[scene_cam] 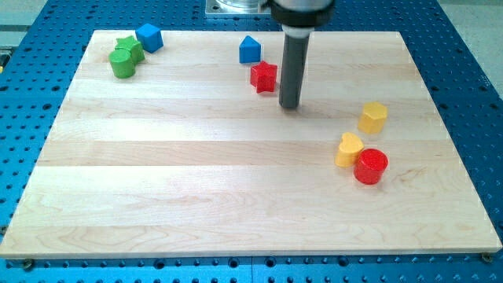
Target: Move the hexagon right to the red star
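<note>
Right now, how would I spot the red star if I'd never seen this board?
Start at the wooden board's top edge, near the middle. A blue block sits there; the red star lies just below it, right beside my tip on the view's left. The only other red piece, a red cylinder, lies far right.

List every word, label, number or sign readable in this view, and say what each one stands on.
None: no text, number or sign shows on the wooden board, on any coloured block such as the red star, on the dark rod ending in my tip, or on the blue perforated table.
</note>
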### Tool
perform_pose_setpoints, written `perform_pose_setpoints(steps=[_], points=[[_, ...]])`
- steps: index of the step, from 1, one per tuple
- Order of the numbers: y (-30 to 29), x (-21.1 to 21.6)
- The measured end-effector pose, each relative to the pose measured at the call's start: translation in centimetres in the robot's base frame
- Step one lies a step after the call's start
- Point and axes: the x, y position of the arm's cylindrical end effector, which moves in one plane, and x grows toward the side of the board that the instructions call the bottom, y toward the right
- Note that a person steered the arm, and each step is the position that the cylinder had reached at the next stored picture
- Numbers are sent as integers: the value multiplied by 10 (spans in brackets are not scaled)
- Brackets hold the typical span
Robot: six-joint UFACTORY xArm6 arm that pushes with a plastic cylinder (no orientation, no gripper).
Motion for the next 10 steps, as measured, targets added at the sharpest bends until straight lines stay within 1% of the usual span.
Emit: perform_pose_setpoints(steps=[2,3,4,5,6,7,8,9,10], points=[[-21,-88],[-29,-44],[37,-37],[122,-65],[202,4],[177,30],[59,23],[11,44],[-18,70]])
